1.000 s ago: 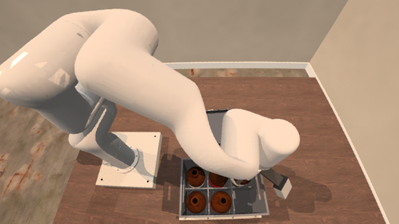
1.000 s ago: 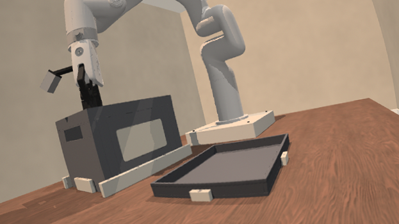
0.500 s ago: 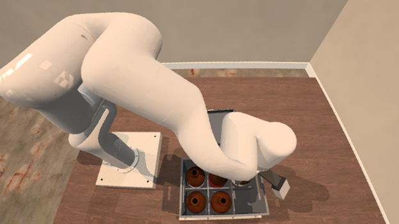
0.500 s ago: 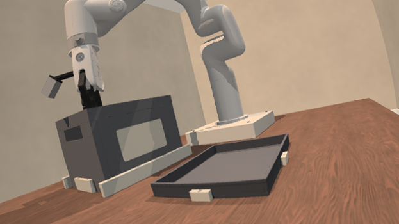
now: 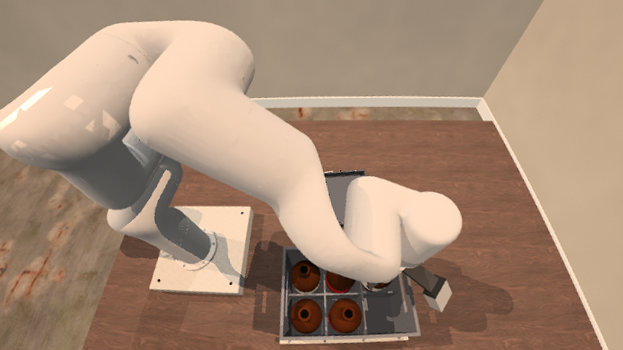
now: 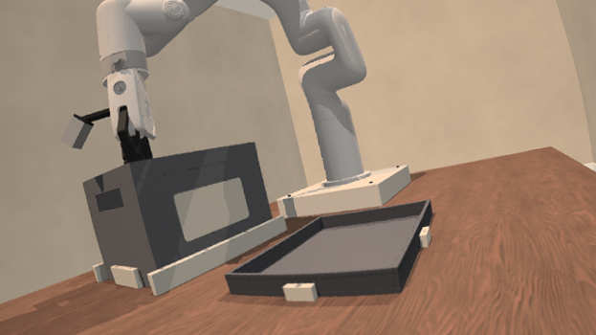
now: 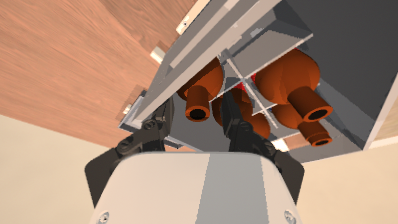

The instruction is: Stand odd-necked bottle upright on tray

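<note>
The dark grey crate (image 5: pixel 344 295) (image 6: pixel 178 206) holds several brown bottles in its cells; three (image 5: pixel 305 275) (image 5: pixel 305 315) (image 5: pixel 345 313) show fully from above, and one (image 5: pixel 339 281) is partly under my arm. My gripper (image 6: pixel 135 152) (image 7: pixel 197 100) is open and points down into the crate's top at its end cell. In the wrist view its fingers stand on either side of one bottle's neck (image 7: pixel 198 104), apart from it. Two more bottles (image 7: pixel 300 95) (image 7: pixel 240 115) lie beyond a divider. The tray (image 6: pixel 340 250) is empty.
Cream blocks (image 6: pixel 215 254) (image 6: pixel 299 291) sit against the crate and the tray. The arm's base (image 6: pixel 347 190) stands behind the tray. The wrist camera bracket (image 6: pixel 79 129) sticks out to the side above the crate. One crate cell (image 5: pixel 386 310) looks empty.
</note>
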